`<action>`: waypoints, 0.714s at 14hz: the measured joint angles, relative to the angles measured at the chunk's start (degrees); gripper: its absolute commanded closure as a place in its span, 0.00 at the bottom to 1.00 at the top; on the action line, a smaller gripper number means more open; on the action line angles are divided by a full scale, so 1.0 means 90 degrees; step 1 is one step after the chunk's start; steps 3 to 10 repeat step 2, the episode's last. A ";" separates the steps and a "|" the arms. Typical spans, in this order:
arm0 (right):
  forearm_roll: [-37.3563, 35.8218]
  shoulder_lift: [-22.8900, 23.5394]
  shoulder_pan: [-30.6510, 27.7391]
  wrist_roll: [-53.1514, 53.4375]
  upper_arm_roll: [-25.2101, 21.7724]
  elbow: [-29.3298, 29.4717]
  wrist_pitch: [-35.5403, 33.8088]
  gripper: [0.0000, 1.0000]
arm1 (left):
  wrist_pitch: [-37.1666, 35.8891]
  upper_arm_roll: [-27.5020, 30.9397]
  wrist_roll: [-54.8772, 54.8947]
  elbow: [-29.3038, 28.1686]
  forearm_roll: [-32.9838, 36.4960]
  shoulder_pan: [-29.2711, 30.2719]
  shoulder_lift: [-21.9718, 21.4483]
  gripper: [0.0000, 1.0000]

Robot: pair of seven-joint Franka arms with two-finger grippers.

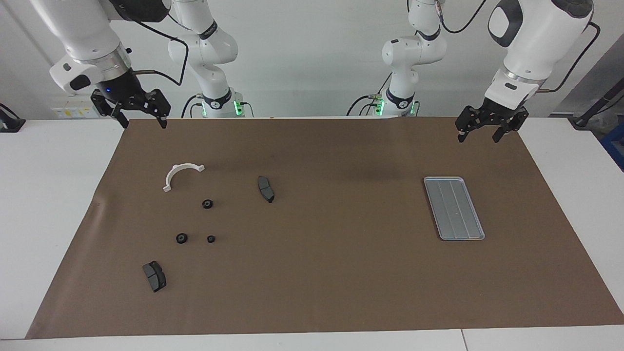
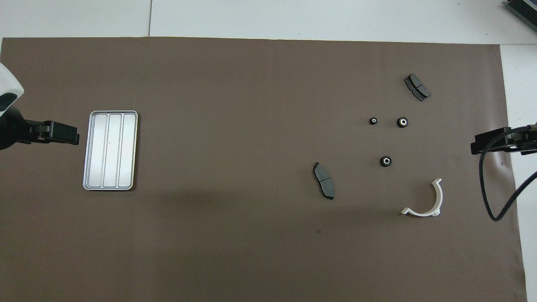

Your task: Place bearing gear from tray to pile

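The silver tray lies on the brown mat toward the left arm's end, with nothing on it. The pile is scattered toward the right arm's end: three black bearing gears, a white half-ring and two dark pads. My right gripper hangs open and empty over the mat's edge at its own end. My left gripper hangs open and empty over the mat's edge beside the tray.
The brown mat covers most of the white table. The overhead view shows the gears lying apart from one another. A black cable droops from the right arm.
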 measured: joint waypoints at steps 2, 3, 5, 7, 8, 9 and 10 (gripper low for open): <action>-0.0029 0.0000 0.0000 0.0000 0.0000 0.0000 0.0000 0.00 | 0.0000 0.0000 0.0000 0.0000 0.0000 0.0000 0.0000 0.00; -0.0029 0.0000 0.0000 0.0000 0.0000 0.0000 0.0000 0.00 | 0.0000 0.0000 0.0000 0.0000 0.0000 0.0000 0.0000 0.00; -0.0029 0.0000 0.0000 0.0000 0.0000 0.0000 0.0000 0.00 | 0.0000 0.0000 0.0000 0.0000 0.0000 0.0000 0.0000 0.00; -0.0029 0.0000 0.0000 0.0000 0.0000 0.0000 0.0000 0.00 | 0.0000 0.0000 0.0000 0.0000 0.0000 0.0000 0.0000 0.00; -0.0029 0.0000 0.0000 0.0000 0.0000 0.0000 0.0000 0.00 | 0.0000 0.0000 0.0000 0.0000 0.0000 0.0000 0.0000 0.00; -0.0029 0.0000 0.0000 0.0000 0.0000 0.0000 0.0000 0.00 | 0.0000 0.0000 0.0000 0.0000 0.0000 0.0000 0.0000 0.00; -0.0029 0.0000 0.0000 0.0000 0.0000 0.0000 0.0000 0.00 | 0.0000 0.0000 0.0000 0.0000 0.0000 0.0000 0.0000 0.00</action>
